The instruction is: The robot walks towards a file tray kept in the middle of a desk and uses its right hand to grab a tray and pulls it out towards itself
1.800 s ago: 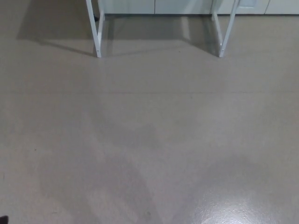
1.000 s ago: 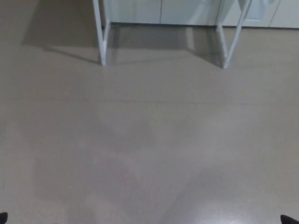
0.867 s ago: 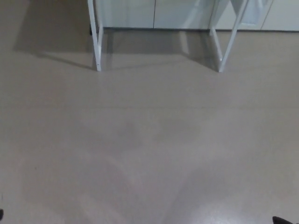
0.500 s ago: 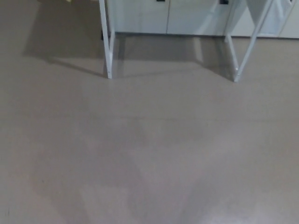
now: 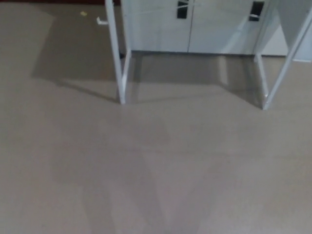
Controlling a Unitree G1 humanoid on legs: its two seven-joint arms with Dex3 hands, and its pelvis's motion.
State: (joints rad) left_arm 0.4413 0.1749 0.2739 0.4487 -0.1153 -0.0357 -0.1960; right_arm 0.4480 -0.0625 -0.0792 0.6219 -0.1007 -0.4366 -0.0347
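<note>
We are in the walking stage, judging by what lies ahead: a wide stretch of grey-beige floor (image 5: 156, 175) fills most of the head view, and only the lower part of the desk shows at the top. To do this step well, we should keep heading straight so that we arrive centred between the two white leg frames, since the task puts the file tray in the middle of the desk. We should also stop short of the legs, leaving room for the right arm to reach forward and draw a tray back towards us.

Behind the desk stand white cabinet doors (image 5: 195, 27) with dark handles, and their shadow falls on the floor beneath the desk. The left desk leg (image 5: 118, 63) comes down to the floor near the upper left of centre; the right desk leg (image 5: 280, 73) slants down at the right edge. A small pale object (image 5: 101, 21) lies on the floor left of the left leg; we cannot tell what it is.

The file tray is above the frame, out of sight. Neither hand shows, so we cannot say whether either is released or clenched.
</note>
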